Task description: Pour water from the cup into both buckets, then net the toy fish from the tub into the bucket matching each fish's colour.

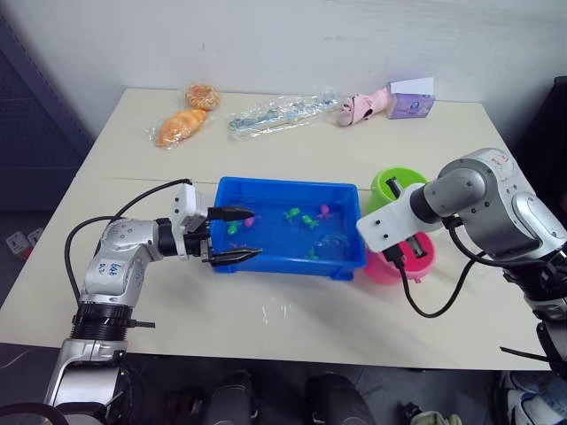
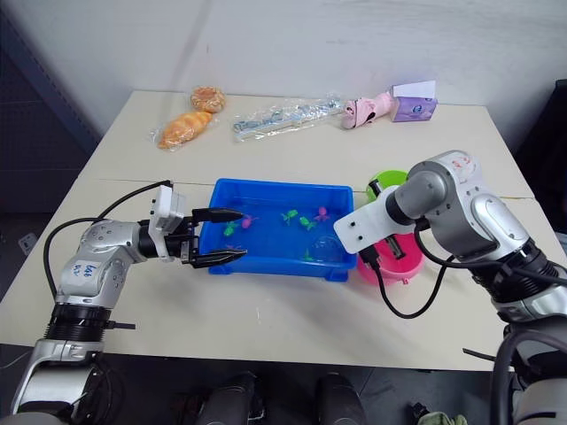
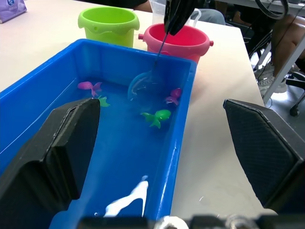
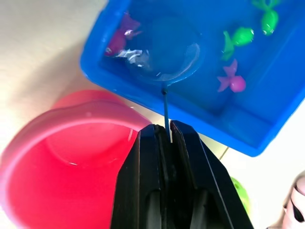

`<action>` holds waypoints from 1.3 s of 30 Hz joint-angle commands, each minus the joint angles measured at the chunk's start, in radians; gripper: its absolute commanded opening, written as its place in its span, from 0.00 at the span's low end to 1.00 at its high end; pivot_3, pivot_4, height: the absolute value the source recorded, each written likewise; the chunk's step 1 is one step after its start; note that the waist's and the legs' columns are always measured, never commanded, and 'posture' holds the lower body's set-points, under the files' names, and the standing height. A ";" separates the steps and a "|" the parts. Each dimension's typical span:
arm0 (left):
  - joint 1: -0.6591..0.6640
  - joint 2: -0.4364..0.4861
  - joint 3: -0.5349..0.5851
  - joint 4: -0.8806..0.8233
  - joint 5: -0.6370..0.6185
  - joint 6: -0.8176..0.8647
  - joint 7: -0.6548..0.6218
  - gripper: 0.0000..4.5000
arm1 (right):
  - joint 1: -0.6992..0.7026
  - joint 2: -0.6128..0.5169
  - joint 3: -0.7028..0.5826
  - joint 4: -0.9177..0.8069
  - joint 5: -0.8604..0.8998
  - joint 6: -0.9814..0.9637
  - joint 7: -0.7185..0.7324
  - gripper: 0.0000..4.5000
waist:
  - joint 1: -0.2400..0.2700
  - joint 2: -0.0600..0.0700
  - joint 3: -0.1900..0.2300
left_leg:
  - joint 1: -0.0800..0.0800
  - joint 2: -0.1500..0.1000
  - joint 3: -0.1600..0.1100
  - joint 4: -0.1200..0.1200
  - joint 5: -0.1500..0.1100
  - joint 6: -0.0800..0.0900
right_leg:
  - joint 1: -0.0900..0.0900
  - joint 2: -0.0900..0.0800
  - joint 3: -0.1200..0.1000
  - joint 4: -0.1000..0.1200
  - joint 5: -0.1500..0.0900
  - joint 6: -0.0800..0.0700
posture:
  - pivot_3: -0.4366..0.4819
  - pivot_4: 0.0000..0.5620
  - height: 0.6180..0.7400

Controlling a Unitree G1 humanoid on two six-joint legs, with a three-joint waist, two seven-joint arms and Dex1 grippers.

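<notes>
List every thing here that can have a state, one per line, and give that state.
Tub: holds water and fish.
Net: hoop dipped in the tub's water, handle gripped.
Right gripper: fingers shut on the net's handle.
Left gripper: fingers open at the tub's end, holding nothing.
Pink bucket: upright, water inside.
Green bucket: upright, contents hidden.

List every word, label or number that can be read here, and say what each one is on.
Nothing can be read with certainty.
Left forearm: blue marks, perhaps digits, too blurred to quote.
Right arm: small red marks, illegible.
Purple box: print too small to read.
Blue tub, green bucket, pink bucket: no lettering visible.
</notes>
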 commanded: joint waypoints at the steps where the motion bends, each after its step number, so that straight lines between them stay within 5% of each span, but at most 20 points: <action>1: -0.005 0.001 0.007 -0.039 -0.018 -0.008 0.002 0.99 | -0.004 -0.008 -0.015 -0.033 0.023 0.057 0.066 0.00 | 0.000 0.000 0.000 | 0.000 0.000 0.000 0.000 0.000 0.000 | 0.000 0.000 0.000 0.000 0.000 0.000 | 0.48 0.27 1.00; 19: -0.004 0.012 0.014 -0.030 -0.016 -0.014 0.005 0.99 | -0.028 -0.005 -0.089 -0.079 0.225 0.441 0.050 0.00 | -0.002 0.000 0.000 | 0.000 0.000 0.000 0.000 0.000 0.000 | 0.000 0.000 0.000 0.000 0.000 0.000 | 0.48 0.27 1.00; 39: 0.009 0.023 0.019 -0.011 -0.013 -0.033 -0.006 0.99 | 0.001 -0.012 -0.182 0.003 0.321 0.574 -0.073 0.00 | -0.002 0.000 0.000 | 0.000 0.000 0.000 -0.001 0.000 0.000 | 0.000 0.000 0.000 0.000 0.000 0.000 | 0.48 0.27 1.00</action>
